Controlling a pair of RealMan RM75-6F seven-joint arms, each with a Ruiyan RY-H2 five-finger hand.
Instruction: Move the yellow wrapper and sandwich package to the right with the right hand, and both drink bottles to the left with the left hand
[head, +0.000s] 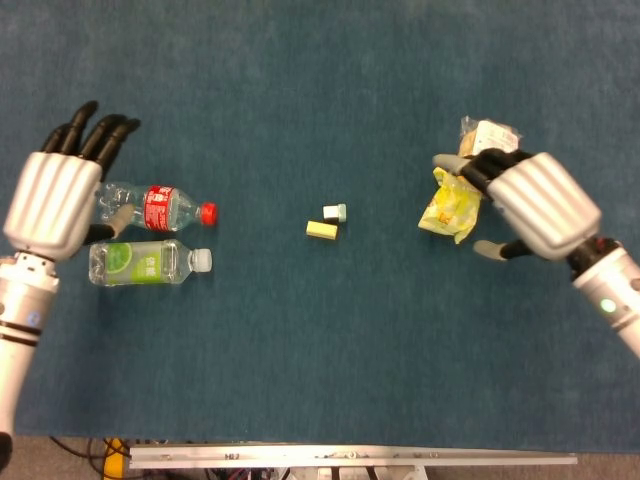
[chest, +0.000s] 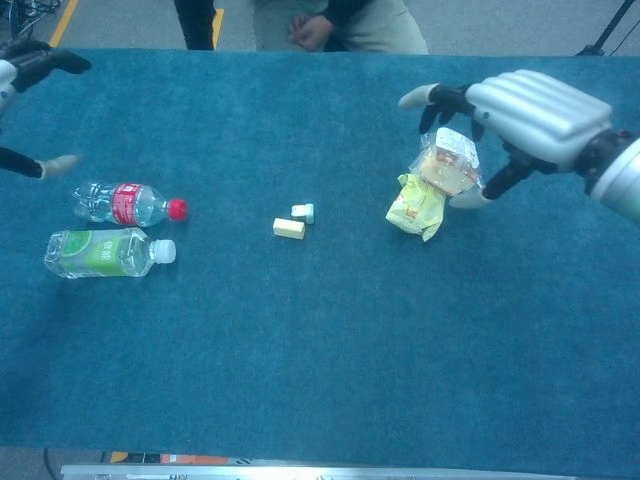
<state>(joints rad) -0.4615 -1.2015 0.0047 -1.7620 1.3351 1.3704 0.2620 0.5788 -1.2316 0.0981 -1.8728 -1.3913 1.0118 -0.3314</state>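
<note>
The sandwich package (chest: 447, 160) lies at the table's right, half hidden under my right hand in the head view, with the yellow wrapper (head: 450, 209) (chest: 415, 205) touching its near-left side. My right hand (head: 532, 202) (chest: 520, 118) hovers open over the package, fingers spread, holding nothing. At the left lie the red-capped bottle (head: 158, 207) (chest: 128, 203) and, nearer me, the green-labelled bottle (head: 147, 262) (chest: 106, 252). Above and left of them my left hand (head: 60, 190) (chest: 25, 70) is raised and open, its thumb just over the red-capped bottle's base.
A small yellow block (head: 321, 229) (chest: 288, 228) and a small white-and-teal piece (head: 335, 212) (chest: 303, 212) sit at the centre of the blue cloth table (head: 320, 350). A seated person (chest: 330, 22) is beyond the far edge.
</note>
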